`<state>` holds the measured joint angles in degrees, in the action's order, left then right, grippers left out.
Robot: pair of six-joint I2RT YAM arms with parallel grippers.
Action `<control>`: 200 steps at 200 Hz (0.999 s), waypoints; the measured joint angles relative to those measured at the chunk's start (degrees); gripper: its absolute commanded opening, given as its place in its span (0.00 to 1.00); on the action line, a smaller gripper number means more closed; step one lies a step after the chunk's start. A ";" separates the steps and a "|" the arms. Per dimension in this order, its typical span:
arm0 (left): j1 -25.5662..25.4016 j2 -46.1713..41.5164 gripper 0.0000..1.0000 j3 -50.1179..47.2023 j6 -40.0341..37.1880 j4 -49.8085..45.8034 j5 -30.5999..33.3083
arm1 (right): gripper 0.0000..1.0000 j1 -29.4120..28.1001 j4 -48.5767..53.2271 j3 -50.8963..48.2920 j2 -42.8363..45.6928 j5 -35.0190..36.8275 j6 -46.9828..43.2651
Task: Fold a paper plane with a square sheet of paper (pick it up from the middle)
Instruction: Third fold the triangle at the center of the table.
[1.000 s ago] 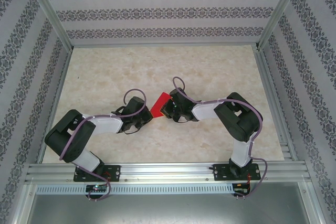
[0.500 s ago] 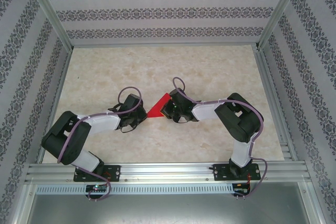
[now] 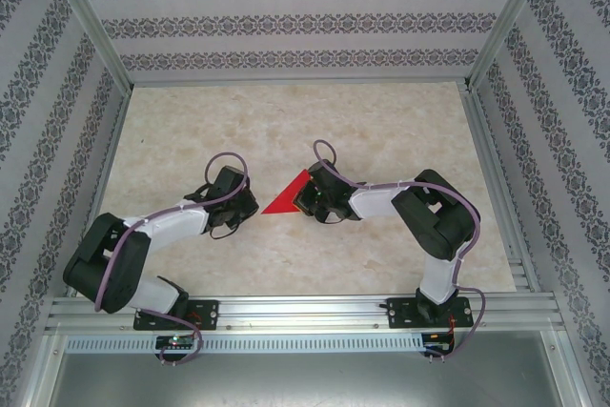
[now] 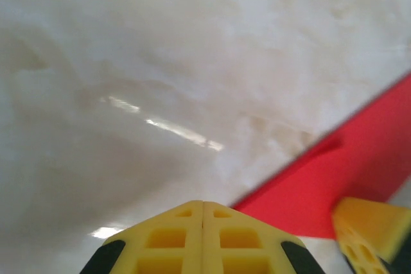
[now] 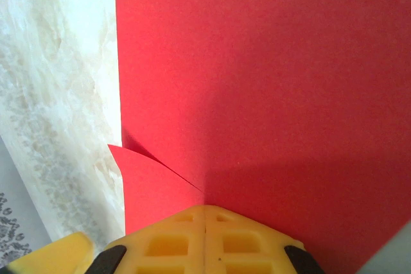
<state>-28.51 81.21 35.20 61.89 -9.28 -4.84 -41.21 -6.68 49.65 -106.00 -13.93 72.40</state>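
— Red paper (image 3: 286, 200): location?
— Pinched in the right gripper (image 5: 204, 213), creased at its tips, over the marbled table (image 3: 381, 131).
— Obstructions?
— Nearby, the left gripper (image 4: 203, 206), pressed together, empty, facing the right gripper.

black-and-white arms (image 3: 176, 224), purple cables (image 3: 324, 142), yellow gridded grippers (image 4: 203, 206)

Left tool (image 3: 252, 207) shut; right tool (image 3: 299, 199) shut (facing each other, near).

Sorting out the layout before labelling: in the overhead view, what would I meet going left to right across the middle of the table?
Left arm's black claw → bright red folded paper sheet → right arm's black claw.
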 measured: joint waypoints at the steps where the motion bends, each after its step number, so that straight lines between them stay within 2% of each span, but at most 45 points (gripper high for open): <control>1: 0.00 -0.07 0.00 0.00 -0.09 0.35 -0.31 | 0.00 0.00 0.02 0.02 0.00 -0.04 -0.15; 43: -0.92 2.75 0.00 -0.09 -1.95 8.83 -7.85 | 0.00 0.50 1.09 0.59 0.00 -0.85 -3.56; 68: -1.29 6.69 0.00 0.11 -2.89 10.01 -10.19 | 0.00 0.85 1.60 0.66 0.15 -1.11 -5.35; 200: -1.29 10.32 0.00 3.54 -4.28 5.79 -7.45 | 0.00 -1.92 3.26 6.47 -1.05 -2.03 -7.82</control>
<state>-29.80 91.53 38.74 57.60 -3.49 -12.29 -43.13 -3.42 56.12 -107.04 -15.97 64.58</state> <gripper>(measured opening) 0.065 0.044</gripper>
